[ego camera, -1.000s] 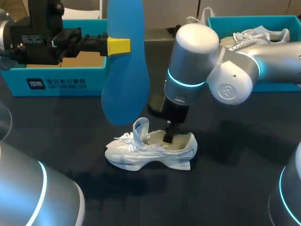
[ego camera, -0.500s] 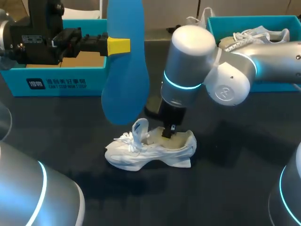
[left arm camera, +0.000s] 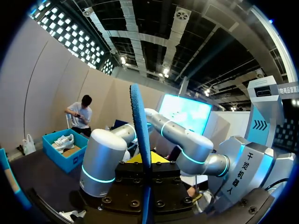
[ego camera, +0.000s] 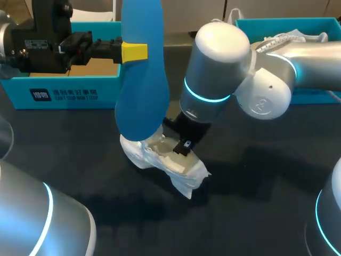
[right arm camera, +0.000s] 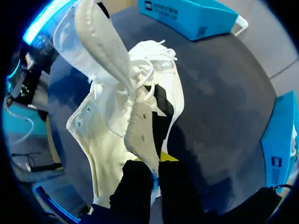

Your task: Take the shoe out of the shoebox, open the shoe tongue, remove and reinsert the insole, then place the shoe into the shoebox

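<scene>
1. Insole of blue foam, long and flat, stands upright over the middle of the dark table. The left gripper has its yellow-tipped fingers closed on the upper part of the insole.
2. The white lace-up sneaker is tilted at the table's middle, just below the insole. The right gripper reaches into it, fingers nearly together and pinching its rim.
3. The open teal cardboard shoebox stands at the far left.
</scene>
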Tool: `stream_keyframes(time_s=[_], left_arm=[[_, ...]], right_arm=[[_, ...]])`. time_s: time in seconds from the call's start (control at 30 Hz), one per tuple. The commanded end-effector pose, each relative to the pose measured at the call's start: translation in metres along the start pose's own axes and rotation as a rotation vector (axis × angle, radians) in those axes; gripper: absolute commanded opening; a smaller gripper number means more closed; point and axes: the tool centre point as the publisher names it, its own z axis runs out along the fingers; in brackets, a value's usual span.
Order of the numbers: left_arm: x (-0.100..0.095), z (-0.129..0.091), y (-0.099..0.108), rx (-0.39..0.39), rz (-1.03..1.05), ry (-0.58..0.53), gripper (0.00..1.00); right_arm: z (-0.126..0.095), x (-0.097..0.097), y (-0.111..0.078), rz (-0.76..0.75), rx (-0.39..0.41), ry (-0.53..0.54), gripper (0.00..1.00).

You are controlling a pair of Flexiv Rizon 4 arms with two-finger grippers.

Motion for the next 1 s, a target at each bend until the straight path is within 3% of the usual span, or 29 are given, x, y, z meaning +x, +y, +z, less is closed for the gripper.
stream_keyframes(time_s=[0.03,0.37,1.0], left_arm=[[-0.001,0.001,-0.001,-0.003,0.0,0.001,0.0],[-0.001,0.001,-0.001,-0.003,0.0,0.001,0.0],[-0.001,0.001,-0.001,-0.003,0.0,0.001,0.0]], right_arm=[[-0.014,0.017,-0.008,0.216,-0.047,-0.148,0.0],[-0.011,0.03,-0.01,0.497,-0.122,-0.218,0.0],[0.019,0.014,-0.025,0.594,-0.164,-0.147,0.0]])
